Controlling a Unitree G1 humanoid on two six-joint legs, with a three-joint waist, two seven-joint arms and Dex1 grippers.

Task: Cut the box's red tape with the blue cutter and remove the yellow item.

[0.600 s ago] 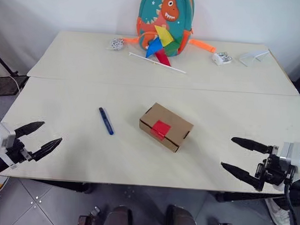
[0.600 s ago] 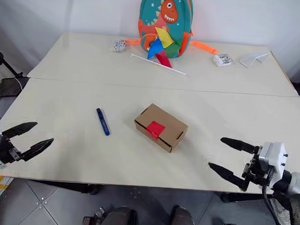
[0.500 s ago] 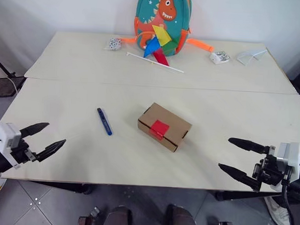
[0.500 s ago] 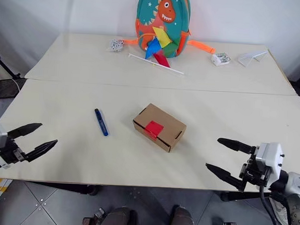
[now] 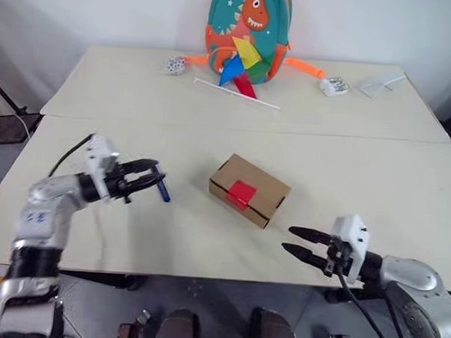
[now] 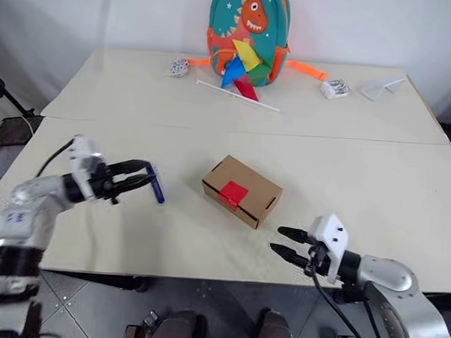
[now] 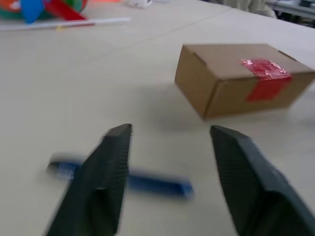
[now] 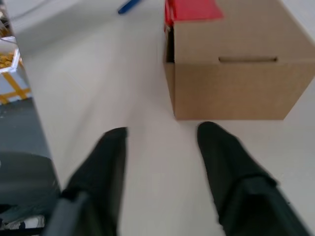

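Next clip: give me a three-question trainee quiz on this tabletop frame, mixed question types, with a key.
1. True or false: the red tape on the box is already cut.
2. Which gripper is at the blue cutter? A left gripper B right gripper
3. Fill in: the left gripper's fingers are ____ over the cutter.

Key
1. False: the tape looks whole and the box is closed.
2. A
3. open; the cutter lies on the table, not gripped.
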